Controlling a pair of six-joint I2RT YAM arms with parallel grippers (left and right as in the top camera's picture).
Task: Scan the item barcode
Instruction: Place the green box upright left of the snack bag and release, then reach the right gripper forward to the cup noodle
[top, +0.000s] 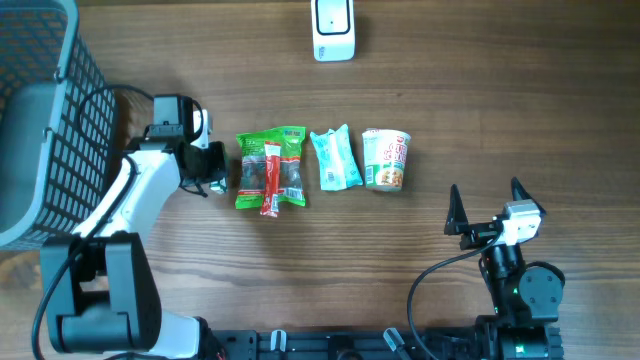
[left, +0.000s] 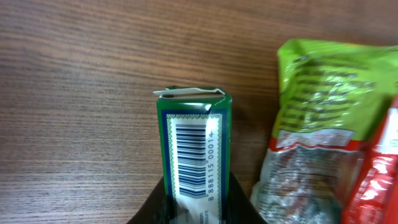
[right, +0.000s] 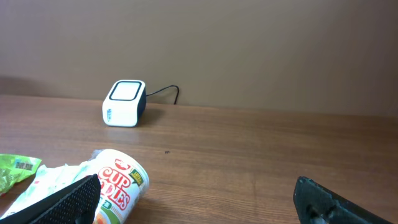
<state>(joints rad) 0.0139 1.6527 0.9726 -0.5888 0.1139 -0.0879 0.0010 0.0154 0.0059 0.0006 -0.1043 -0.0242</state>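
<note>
Barcode box (left: 194, 149) green, code side up, pinched narrow between fingers of left gripper (top: 213, 172); just left of green snack bag (top: 270, 170), right of basket (top: 40, 100); scanner (top: 333, 30) well apart at far edge; right gripper (top: 487, 192) near right, fingers spread wide, holding nothing.

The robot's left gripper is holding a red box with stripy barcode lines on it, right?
Not quite. The box in the left gripper is green, not red. It does have stripy barcode lines on it. The left wrist view shows this up close.
</note>
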